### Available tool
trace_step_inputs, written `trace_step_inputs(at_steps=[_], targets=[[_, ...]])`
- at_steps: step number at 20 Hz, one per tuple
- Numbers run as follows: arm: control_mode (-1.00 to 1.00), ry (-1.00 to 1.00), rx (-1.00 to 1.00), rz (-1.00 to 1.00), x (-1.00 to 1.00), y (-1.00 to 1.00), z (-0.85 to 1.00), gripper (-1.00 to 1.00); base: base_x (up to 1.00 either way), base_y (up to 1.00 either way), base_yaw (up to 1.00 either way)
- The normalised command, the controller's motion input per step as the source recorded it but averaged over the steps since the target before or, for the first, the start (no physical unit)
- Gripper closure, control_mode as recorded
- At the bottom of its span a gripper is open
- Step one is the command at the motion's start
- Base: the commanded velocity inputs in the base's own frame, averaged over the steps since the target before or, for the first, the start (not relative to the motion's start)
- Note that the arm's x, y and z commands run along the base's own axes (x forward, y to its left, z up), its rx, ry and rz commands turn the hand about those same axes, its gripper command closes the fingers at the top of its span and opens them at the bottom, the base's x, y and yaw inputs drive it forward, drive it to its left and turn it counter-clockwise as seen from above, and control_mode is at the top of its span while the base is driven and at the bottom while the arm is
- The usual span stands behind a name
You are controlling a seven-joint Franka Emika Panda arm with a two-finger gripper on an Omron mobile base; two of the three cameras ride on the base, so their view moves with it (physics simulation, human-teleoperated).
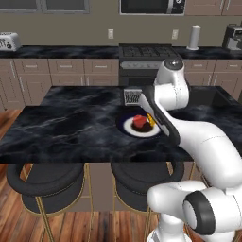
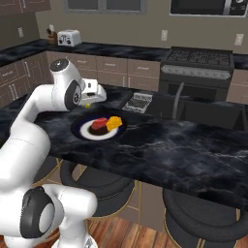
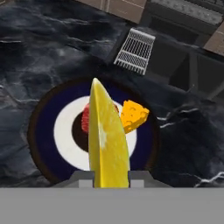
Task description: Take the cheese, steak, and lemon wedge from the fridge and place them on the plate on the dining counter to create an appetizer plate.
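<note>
Above the plate (image 3: pixel 43 131): gripper (image 3: pixel 109 181) clamped on the lemon (image 3: pixel 107 140).
Jaws closed tight on the wedge, held point-up in the hand view, over the plate on the counter (image 1: pixel 71 123). Steak (image 2: pixel 99 124) sits at plate centre; cheese (image 2: pixel 115 122) touches it at 3 o'clock in the right base view. Wire rack (image 3: pixel 135 51) lies beyond the plate at 1 o'clock in the hand view.

Our arm (image 1: pixel 198 142) rises from the lower right of the left base view and bends toward frame centre; our gripper (image 3: pixel 112 179), at the hand view's bottom centre, is clamped on the lemon wedge (image 3: pixel 107 135).
</note>
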Motion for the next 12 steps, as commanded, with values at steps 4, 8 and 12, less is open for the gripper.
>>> trace_step_inputs(at_steps=[4,8,12], targets=[[-1.00,0.12,0.08,0.01,0.24,0.04,-0.61,1.00,0.00,0.00,0.00],[-1.00,0.06,0.08,0.02,0.12,0.10,-0.61,1.00,0.00,0.00,0.00],[-1.00,0.03,0.03,0.03,0.03,0.14,-0.63,1.00,0.00,0.00,0.00]])
